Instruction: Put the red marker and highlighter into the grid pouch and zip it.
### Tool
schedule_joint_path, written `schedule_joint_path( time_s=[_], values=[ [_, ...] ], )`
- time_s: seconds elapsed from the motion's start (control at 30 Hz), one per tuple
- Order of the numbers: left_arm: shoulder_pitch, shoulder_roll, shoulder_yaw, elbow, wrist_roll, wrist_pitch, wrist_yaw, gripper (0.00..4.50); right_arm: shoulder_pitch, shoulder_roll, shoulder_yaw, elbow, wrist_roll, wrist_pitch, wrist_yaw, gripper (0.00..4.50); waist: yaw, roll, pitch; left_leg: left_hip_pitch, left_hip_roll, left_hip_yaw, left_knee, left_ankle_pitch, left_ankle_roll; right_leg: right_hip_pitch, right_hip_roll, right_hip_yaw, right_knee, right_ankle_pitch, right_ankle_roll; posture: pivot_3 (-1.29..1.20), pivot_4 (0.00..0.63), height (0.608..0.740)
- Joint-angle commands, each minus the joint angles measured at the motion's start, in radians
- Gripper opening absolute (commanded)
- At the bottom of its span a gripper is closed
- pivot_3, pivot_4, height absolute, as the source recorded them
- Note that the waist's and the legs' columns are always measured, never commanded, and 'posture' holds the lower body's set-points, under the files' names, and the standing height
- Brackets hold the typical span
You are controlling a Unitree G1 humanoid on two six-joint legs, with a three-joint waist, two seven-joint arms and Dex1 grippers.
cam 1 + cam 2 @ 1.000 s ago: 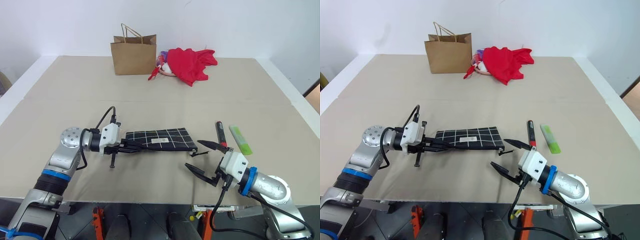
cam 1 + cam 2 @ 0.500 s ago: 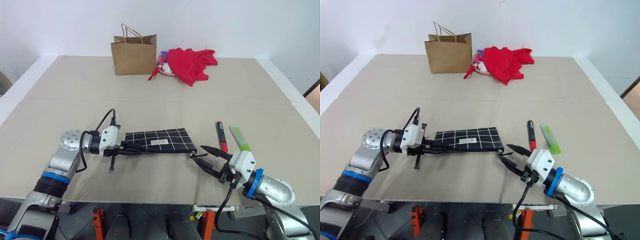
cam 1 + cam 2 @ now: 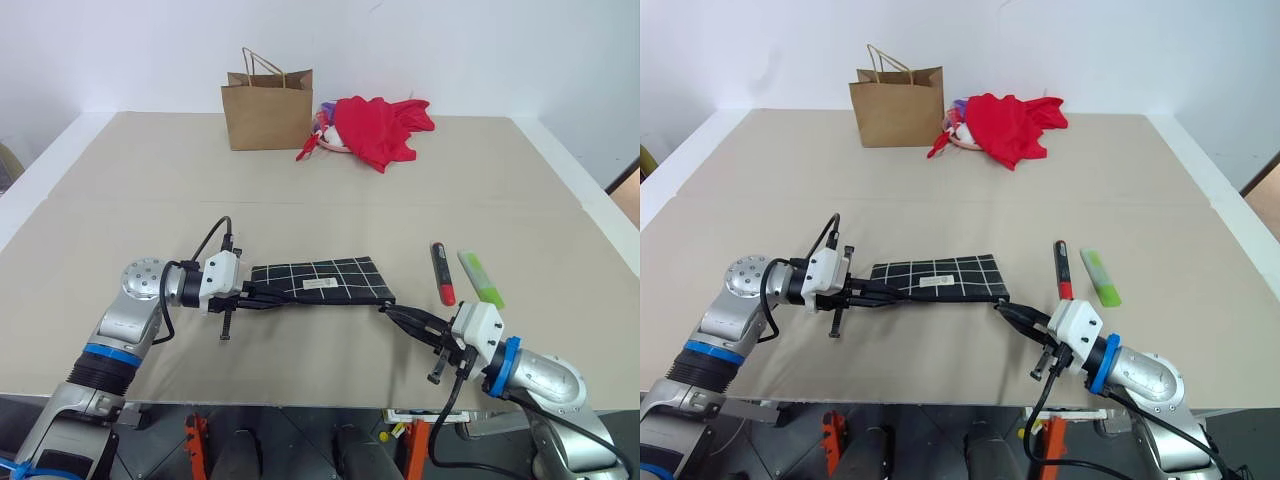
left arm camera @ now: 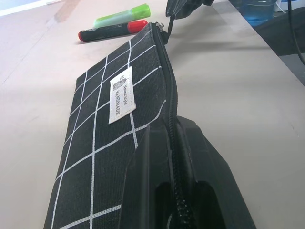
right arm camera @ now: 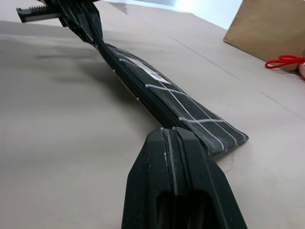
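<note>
Pouch point(image 3: 320, 281) pinched at both ends: your left gripper point(image 3: 252, 293) clamps one end, right gripper point(image 3: 392, 312) closed on zipper cord.

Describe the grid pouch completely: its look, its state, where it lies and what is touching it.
The grid pouch is a flat, long black fabric case with thin white grid lines and a small white label. It lies on the tan table, near the front edge, its zipper along the near edge. The left pincer is shut on its left end. The right pincer is shut at its right end, at the zipper pull. The zipper looks closed.
</note>
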Motion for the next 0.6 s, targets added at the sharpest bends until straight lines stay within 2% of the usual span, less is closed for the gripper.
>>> schedule_joint_path(
  time_s=[0.03,0.3,0.6],
  values=[
    [-0.018,-0.017,0.024,-0.040,0.001,-0.008,0.023,0.00,-0.111,-0.009,0.082,-0.149,0.070,0.177,-0.017,0.02,-0.003,0.000,0.000,0.000,0.000,0.000,0.000,0.000,0.000,0.000,0.000,0.000,0.000,0.000,0.000,0.00,0.150,0.740],
    [-0.041,-0.059,0.017,-0.030,0.022,-0.030,0.050,0.00,-0.302,0.027,0.218,-0.143,0.014,0.311,-0.042,0.02,0.003,0.000,0.000,-0.001,0.000,-0.001,0.000,0.002,-0.002,0.000,0.000,0.000,0.000,0.001,0.000,0.00,0.150,0.740],
    [-0.042,-0.079,0.022,-0.035,0.029,-0.031,0.063,0.00,-0.339,0.038,0.244,-0.094,-0.013,0.343,-0.042,0.02,0.003,0.000,0.000,-0.001,0.000,-0.001,-0.001,0.001,-0.002,0.000,0.000,0.000,0.000,0.002,0.004,0.00,0.150,0.740]
  ],
)
